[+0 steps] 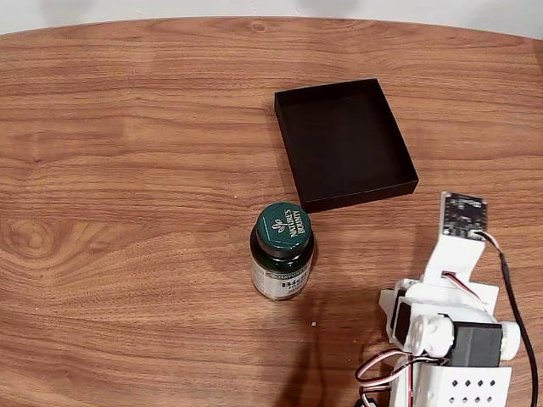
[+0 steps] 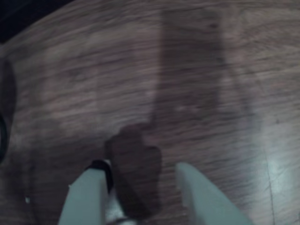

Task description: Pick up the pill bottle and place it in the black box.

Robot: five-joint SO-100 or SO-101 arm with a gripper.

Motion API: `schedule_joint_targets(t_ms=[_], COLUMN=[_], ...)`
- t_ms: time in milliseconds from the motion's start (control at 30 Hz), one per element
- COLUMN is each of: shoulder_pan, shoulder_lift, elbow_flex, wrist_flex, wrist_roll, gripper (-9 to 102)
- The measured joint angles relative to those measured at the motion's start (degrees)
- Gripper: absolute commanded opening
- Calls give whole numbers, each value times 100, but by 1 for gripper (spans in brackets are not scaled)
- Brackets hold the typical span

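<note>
The pill bottle [image 1: 282,250] stands upright on the wooden table, dark green with a leaf-logo cap and a white label. The black box [image 1: 344,144] lies empty behind it, to the right in the fixed view. My arm [image 1: 450,326] sits folded at the lower right, well apart from both. In the blurred wrist view my gripper [image 2: 140,171] hangs over bare wood, its two pale fingers [image 2: 86,197] apart with only shadow between them. A dark curved edge [image 2: 3,117] at the left border may be the bottle; I cannot tell.
The wooden table [image 1: 127,170] stretches wide to the left and front of the bottle. Its far edge [image 1: 254,20] meets a pale wall. Wires [image 1: 382,369] loop at the arm's base. A dark patch [image 2: 23,11] fills the wrist view's top-left corner.
</note>
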Motion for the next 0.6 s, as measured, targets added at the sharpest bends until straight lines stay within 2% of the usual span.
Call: schedule_joint_targets(t_ms=[233,467,600], shoulder_pan=[-105,-694,-1239], shoulder_lift=[-18,-18,-26], elbow_flex=[18,18,18], wrist_flex=[-308,-589,-835], wrist_roll=[888,1468,1503], gripper=[4,4,7])
